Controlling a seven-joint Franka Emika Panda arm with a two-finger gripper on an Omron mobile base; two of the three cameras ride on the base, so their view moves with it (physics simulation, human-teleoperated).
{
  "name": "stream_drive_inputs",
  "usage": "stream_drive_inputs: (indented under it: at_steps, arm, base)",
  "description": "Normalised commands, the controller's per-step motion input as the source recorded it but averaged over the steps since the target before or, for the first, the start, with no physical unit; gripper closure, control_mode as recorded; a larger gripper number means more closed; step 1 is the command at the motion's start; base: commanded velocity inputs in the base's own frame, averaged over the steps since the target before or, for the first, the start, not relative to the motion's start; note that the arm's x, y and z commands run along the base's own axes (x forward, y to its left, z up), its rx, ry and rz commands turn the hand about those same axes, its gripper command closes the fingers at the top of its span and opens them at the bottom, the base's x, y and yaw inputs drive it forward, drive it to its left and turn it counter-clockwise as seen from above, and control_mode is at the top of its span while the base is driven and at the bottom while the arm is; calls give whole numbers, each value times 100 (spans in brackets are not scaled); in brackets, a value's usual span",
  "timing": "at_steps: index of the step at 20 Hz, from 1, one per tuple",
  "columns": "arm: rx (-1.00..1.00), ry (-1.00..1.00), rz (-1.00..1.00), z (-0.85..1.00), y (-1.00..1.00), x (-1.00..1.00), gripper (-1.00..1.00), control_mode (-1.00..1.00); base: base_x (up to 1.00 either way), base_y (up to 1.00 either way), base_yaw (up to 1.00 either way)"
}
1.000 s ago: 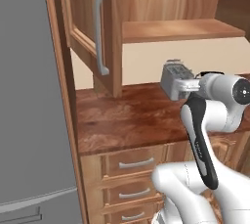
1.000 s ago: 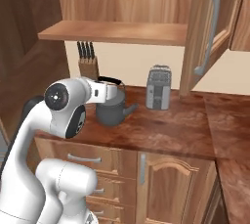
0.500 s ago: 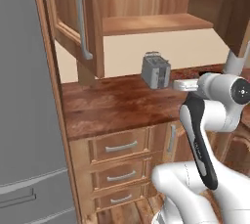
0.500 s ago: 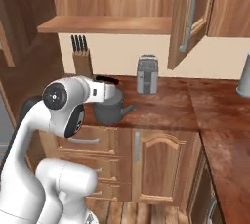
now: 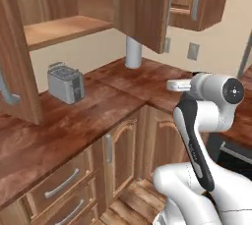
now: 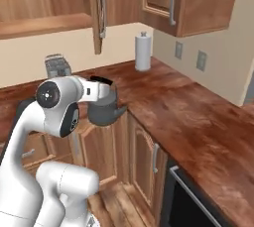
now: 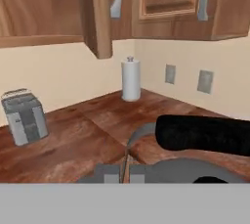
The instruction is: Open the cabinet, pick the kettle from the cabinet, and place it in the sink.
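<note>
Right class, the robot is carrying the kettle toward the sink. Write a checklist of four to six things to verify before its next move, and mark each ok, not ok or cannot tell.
1. Kettle held by the gripper: ok, jaws shut on its black handle.
2. Kettle clear of the countertop: ok, hangs in front of the counter edge.
3. Cabinet open: ok, shelf bare.
4. Sink in sight: not ok, none visible.
5. Toaster and paper towel roll away from the kettle: ok.
6. Kettle upright: ok, spout roughly level.

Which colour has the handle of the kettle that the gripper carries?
Black; the kettle body is dark grey. The handle shows best in the hand view.
</note>
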Motion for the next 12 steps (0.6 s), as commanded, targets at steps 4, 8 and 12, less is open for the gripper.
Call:
stream_drive_inputs:
  at_steps: [4, 8, 12]
  arm:
    - [0, 0, 0, 0, 0, 0, 100, 100]
    - [0, 0, 0, 0, 0, 0, 100, 100]
    - [0, 0, 0, 0, 0, 0, 100, 100]
  base:
    - [-2, 12, -88]
    - [-3, 11, -87]
    - [0, 9, -88]
